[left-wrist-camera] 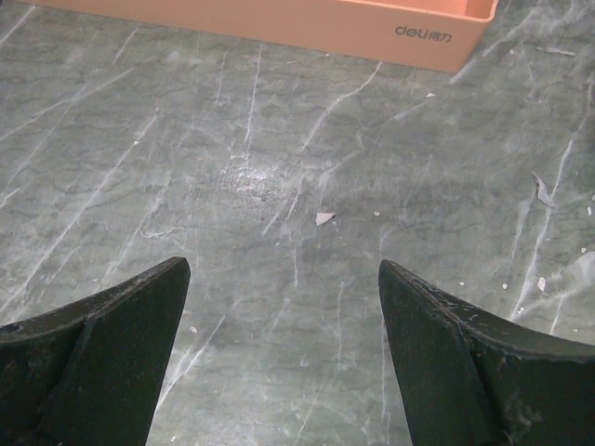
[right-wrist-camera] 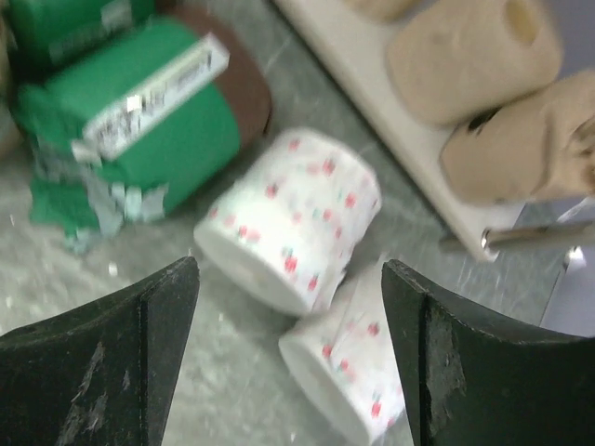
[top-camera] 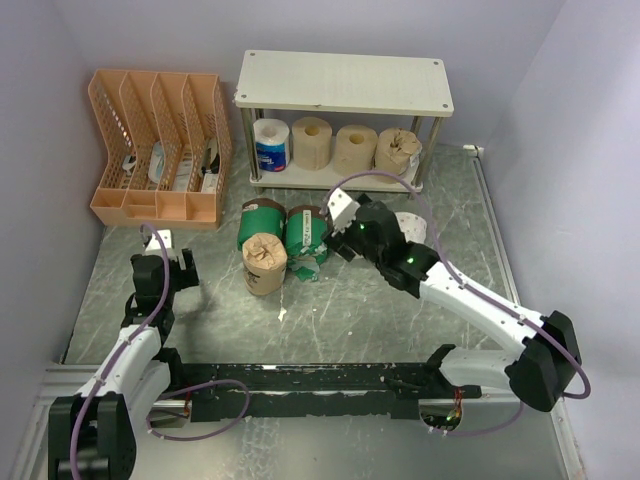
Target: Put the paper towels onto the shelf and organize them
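The shelf stands at the back; its lower board holds a blue-and-white roll, two tan rolls and a brown-paper wrapped roll. On the table lie two green wrapped rolls and a brown-paper roll. Two white patterned rolls lie on their sides in front of the shelf. My right gripper is open and empty, hovering above them; in the top view it hides most of them. My left gripper is open and empty over bare table.
An orange slotted file organizer stands at the back left, its base edge just ahead of my left gripper. Torn green wrapper scraps lie beside the green roll. A shelf post is near my right finger. Walls close in on both sides.
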Available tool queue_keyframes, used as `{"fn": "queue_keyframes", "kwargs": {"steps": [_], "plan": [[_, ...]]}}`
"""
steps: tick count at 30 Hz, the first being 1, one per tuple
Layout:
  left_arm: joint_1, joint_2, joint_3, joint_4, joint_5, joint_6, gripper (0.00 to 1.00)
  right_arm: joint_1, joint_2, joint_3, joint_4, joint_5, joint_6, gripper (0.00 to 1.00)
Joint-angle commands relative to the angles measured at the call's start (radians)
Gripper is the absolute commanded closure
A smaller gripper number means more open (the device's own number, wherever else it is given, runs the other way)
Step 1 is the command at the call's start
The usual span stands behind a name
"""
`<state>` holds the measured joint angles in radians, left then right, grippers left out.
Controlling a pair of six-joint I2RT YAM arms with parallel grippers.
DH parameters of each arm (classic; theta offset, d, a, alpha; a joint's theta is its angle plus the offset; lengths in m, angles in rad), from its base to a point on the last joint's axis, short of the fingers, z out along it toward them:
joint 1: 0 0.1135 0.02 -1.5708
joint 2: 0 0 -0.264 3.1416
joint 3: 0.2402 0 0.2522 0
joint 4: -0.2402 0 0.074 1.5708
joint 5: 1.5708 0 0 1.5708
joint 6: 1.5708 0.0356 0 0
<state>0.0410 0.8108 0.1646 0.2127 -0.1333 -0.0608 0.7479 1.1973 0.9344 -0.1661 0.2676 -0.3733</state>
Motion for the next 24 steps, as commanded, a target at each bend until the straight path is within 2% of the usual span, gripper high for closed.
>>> {"fn": "queue_keyframes", "kwargs": {"steps": [1, 9, 19, 24], "plan": [[-0.031, -0.009, 0.012, 0.027, -0.002, 0.010, 0.06, 0.022, -0.043, -0.056, -0.154, 0.097, -0.002, 0.21], [-0.066, -0.022, 0.006, 0.027, -0.040, 0.011, 0.06, 0.034, -0.004, -0.107, -0.100, 0.093, -0.051, 0.23], [-0.089, -0.039, 0.000, 0.024, -0.068, 0.011, 0.06, 0.019, 0.196, -0.054, -0.043, 0.121, -0.087, 0.26], [-0.091, -0.043, -0.002, 0.024, -0.072, 0.012, 0.06, -0.018, 0.249, -0.046, 0.004, 0.113, -0.109, 0.31]]}}
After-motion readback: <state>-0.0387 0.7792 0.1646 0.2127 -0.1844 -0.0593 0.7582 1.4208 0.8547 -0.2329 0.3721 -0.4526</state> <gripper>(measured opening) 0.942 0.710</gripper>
